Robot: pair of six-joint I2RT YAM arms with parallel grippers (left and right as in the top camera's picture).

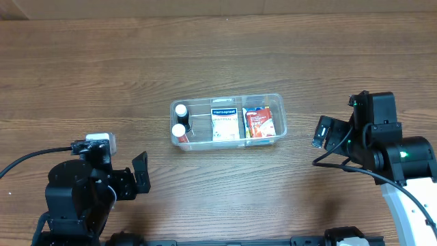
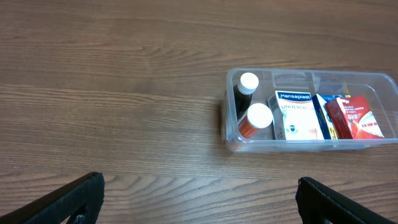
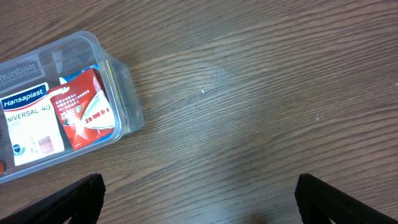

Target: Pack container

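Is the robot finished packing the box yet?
It looks nearly or fully done. Two bottles, a Hansaplast box and a red box lie inside the container. In hand: nothing; left gripper and right gripper are open. Left: no unpacked item shows.

A robotics lab, judging by the left arm (image 1: 75, 198) and right arm (image 1: 386, 147) mounted at a wood-grain table (image 1: 205, 55).

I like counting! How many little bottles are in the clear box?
2. Both sit at the container's left end: the dark bottle behind, the orange bottle in front. The boxes might hide more.
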